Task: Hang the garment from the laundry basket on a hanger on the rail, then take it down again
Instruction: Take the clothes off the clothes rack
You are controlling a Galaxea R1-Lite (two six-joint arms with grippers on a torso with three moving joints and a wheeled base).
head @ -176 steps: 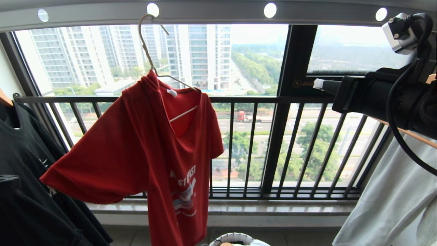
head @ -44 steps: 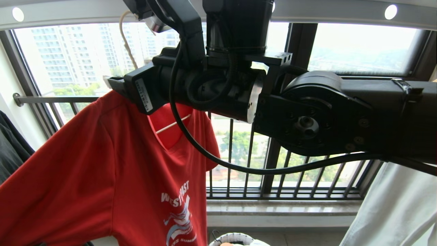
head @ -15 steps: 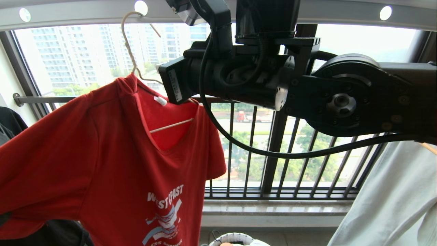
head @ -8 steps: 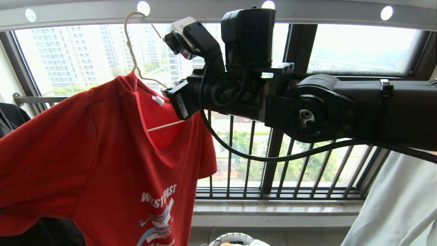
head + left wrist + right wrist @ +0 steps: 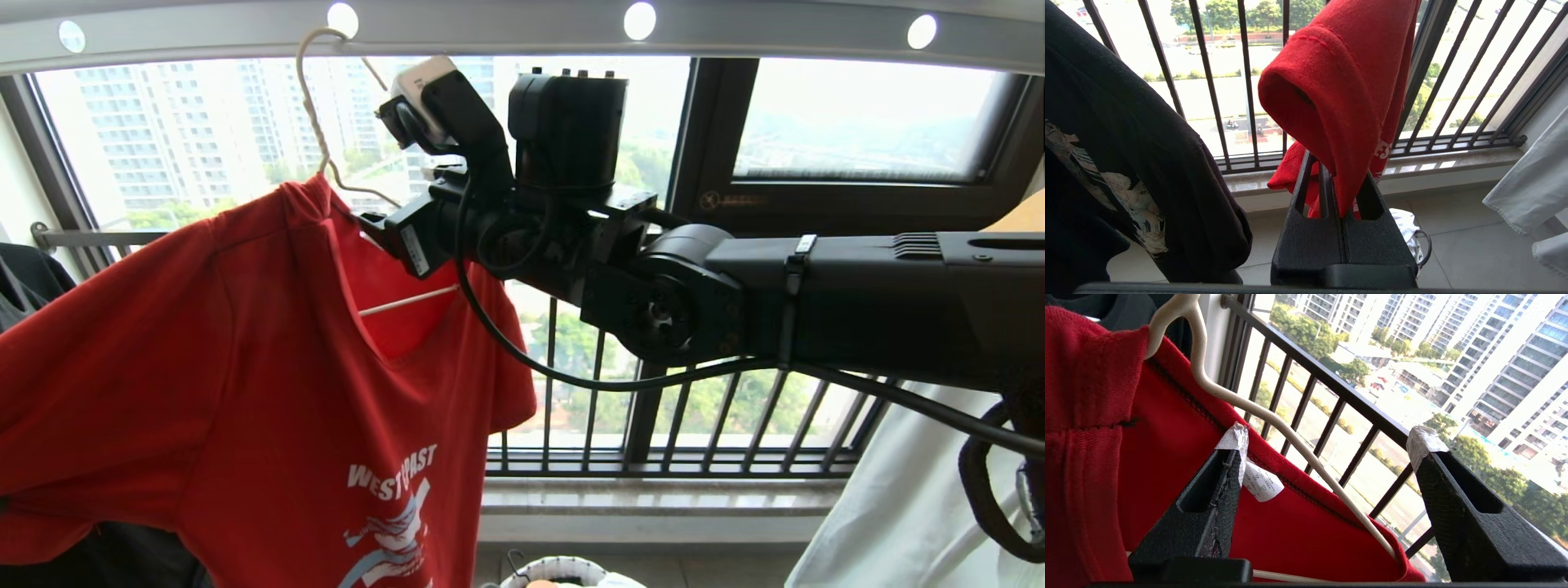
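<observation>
Red garment (image 5: 245, 367) hangs on hanger (image 5: 314, 122), hooked on rail (image 5: 506, 28). My right hand (image 5: 1323, 457) is spread wide around the hanger's shoulder at the collar. My left hand (image 5: 1337, 200) pinches the garment's sleeve.

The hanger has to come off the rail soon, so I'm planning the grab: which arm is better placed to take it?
Probably the right. The right gripper is open around the hanger at the shirt collar; the left gripper is shut on a sleeve lower down.
</observation>
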